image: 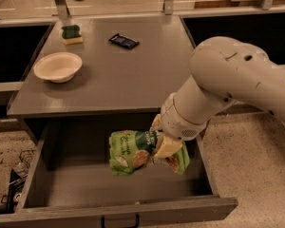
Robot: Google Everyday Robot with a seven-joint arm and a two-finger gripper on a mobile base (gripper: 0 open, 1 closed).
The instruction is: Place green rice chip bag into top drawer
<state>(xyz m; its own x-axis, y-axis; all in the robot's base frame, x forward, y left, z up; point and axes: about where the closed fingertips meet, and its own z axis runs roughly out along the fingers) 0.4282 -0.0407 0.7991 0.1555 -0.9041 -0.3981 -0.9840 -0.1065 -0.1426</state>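
Observation:
The green rice chip bag (133, 152) is bright green with a dark band and pictures of tan rice cakes. My gripper (164, 145) is shut on its right side and holds it over the inside of the open top drawer (76, 186), right of the middle. The drawer is pulled out below the grey table (118, 75); its front panel with a small black handle (119, 220) is at the bottom edge. The white arm (228, 80) reaches in from the right. The bag's right part is partly hidden by the gripper.
On the table stand a white bowl (58, 66) at the left, a green-topped sponge (71, 33) at the back left and a small black wrapper (123, 41) at the back middle. Speckled floor (256, 165) lies to the right of the drawer.

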